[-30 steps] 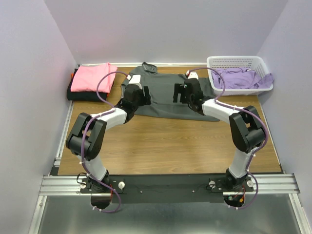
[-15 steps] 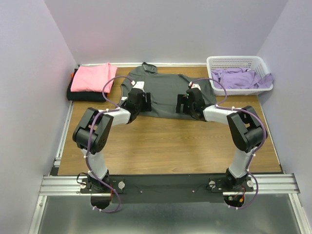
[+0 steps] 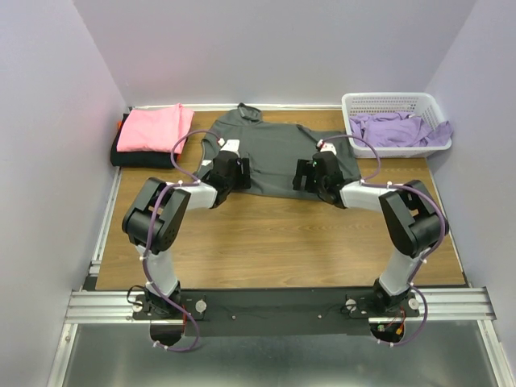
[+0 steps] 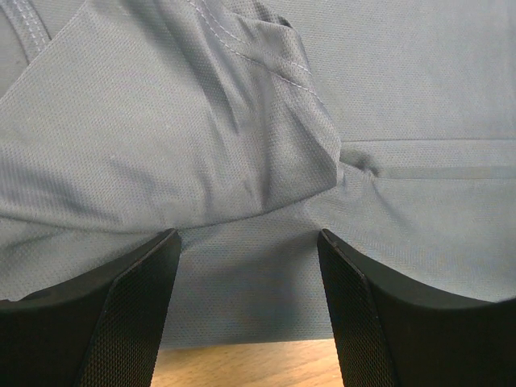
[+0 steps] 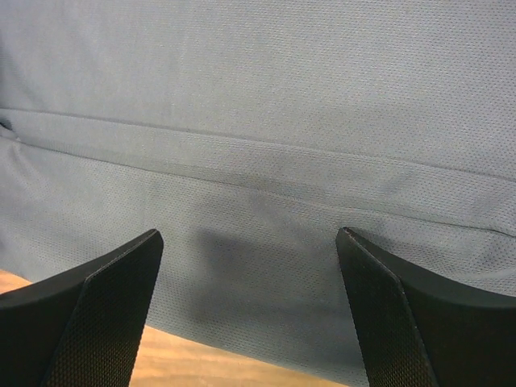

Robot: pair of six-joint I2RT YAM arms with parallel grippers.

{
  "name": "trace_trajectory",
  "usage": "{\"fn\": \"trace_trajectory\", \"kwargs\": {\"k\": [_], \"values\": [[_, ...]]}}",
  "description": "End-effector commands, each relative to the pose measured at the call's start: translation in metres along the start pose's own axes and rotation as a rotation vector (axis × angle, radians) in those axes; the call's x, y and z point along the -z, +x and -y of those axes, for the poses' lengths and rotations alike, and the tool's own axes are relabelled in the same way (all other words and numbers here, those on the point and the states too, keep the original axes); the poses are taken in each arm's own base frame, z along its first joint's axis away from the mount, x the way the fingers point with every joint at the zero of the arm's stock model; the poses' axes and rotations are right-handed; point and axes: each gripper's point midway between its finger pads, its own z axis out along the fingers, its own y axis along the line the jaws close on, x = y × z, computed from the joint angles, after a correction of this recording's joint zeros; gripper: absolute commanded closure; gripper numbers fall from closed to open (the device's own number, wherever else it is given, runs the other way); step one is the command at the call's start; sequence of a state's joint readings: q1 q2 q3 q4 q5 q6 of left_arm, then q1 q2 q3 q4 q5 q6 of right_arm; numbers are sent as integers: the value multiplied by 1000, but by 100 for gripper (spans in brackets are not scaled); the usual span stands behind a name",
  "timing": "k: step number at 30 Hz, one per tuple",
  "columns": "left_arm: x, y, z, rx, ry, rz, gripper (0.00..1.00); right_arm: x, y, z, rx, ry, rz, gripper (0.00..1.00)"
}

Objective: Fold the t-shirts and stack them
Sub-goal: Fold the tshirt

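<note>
Jaws spread wide and empty, the left gripper (image 4: 246, 242) and right gripper (image 5: 248, 238) hang over the near long side of the charcoal grey t-shirt (image 3: 274, 153), toward its middle, neither arm nearer. The shirt lies on the wooden surface (image 3: 274, 242), its long axis running left to right, collar at the left. A folded pink t-shirt (image 3: 149, 127) tops a black t-shirt (image 3: 129, 158) at far left.

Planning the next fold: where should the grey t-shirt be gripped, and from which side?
Likely the near long side of the grey t-shirt, from the arms' side. It lies flat, collar left, its near edge free on the table, so a finger could slide under. Left gripper and right gripper hang open there.
</note>
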State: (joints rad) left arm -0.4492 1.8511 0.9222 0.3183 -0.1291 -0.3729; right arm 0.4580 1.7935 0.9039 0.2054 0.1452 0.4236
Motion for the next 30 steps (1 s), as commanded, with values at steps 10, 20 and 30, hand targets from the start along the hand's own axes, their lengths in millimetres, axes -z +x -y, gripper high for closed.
{"fn": "trace_trajectory", "kwargs": {"k": [10, 20, 30], "values": [[42, 84, 0, 27, -39, -121, 23, 47, 79, 27, -57, 83, -143, 8], [81, 110, 11, 106, -45, -91, 23, 79, 100, 25, -97, 75, -119, 9], [115, 105, 36, 142, 1, -52, 23, 96, 88, 4, -67, 22, -72, 10]]}}
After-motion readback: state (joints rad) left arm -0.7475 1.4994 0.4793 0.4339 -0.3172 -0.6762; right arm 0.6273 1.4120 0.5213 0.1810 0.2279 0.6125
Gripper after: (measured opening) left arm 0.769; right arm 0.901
